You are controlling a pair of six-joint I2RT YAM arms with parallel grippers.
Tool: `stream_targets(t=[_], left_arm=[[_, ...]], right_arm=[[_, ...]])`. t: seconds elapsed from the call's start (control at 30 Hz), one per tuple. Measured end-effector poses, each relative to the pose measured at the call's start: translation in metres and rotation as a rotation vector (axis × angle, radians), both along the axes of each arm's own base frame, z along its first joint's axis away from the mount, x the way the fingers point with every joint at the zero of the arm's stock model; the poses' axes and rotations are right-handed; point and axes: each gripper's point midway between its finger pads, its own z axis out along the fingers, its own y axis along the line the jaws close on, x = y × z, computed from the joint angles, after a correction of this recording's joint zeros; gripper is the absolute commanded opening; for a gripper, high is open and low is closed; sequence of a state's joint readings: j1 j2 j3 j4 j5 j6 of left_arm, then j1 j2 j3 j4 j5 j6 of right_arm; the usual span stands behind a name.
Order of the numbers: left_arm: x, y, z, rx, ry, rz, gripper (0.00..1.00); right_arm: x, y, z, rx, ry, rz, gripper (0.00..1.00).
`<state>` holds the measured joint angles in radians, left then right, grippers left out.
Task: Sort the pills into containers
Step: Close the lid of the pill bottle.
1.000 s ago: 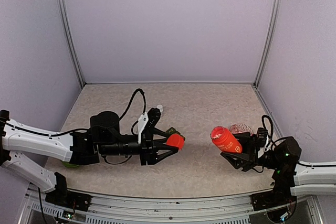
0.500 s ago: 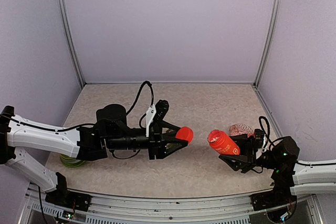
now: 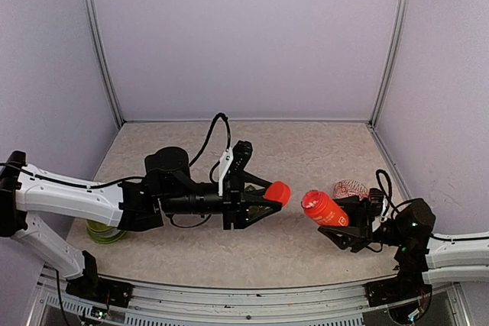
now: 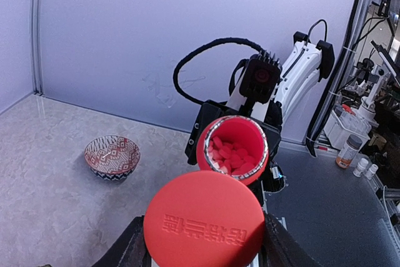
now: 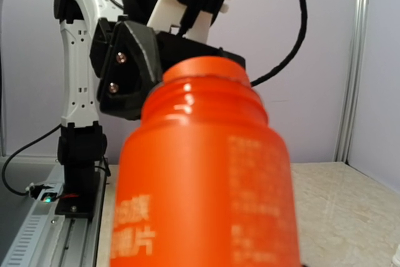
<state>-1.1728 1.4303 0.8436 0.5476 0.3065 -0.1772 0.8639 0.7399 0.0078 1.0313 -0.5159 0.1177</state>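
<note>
1. Out over the front of the speckled beige tabletop (image 3: 306, 150), the 2 arms meet nose to nose, both raised off the surface.
2. Left gripper (image 3: 271, 196) is part-closed, its 2 fingers clamped either side of a round red plastic cap (image 4: 203, 226), embossed top facing its own wrist camera.
3. Right gripper (image 3: 345, 223) is part-closed too, gripping a red cylindrical plastic bottle (image 3: 325, 208) by its lower body.
4. Bottle's long axis lies well over from upright and runs right to left across the table. Its open mouth points at the cap, close but not touching.
5. Down that mouth, the left wrist view shows small red pills (image 4: 232, 153) heaped inside the bottle.
6. Patterned red-and-white bowl (image 3: 350, 187) sits upright on the table just behind the bottle.
7. Lime-green bowl (image 3: 103, 232) sits at the front left, partly under the left arm.
8. Dark green strip of containers: cannot make it out in any view.
</note>
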Motion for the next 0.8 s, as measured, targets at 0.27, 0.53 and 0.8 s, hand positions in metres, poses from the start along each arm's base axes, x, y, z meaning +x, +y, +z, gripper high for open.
stream_targets(t=[0.27,0.53,0.8], left_arm=[[-0.003,-0.008,-0.007,0.001,0.019,-0.033,0.47],[-0.006,-0.015,-0.001,-0.028,0.022,-0.063,0.47],[-0.011,-0.023,-0.009,-0.025,0.042,-0.094,0.47]], right_arm=[[0.001,0.001,-0.002,-0.007,0.006,0.002,0.03],[0.001,0.003,-0.006,-0.018,0.017,0.006,0.04],[0.002,0.004,-0.008,-0.023,0.022,0.008,0.04]])
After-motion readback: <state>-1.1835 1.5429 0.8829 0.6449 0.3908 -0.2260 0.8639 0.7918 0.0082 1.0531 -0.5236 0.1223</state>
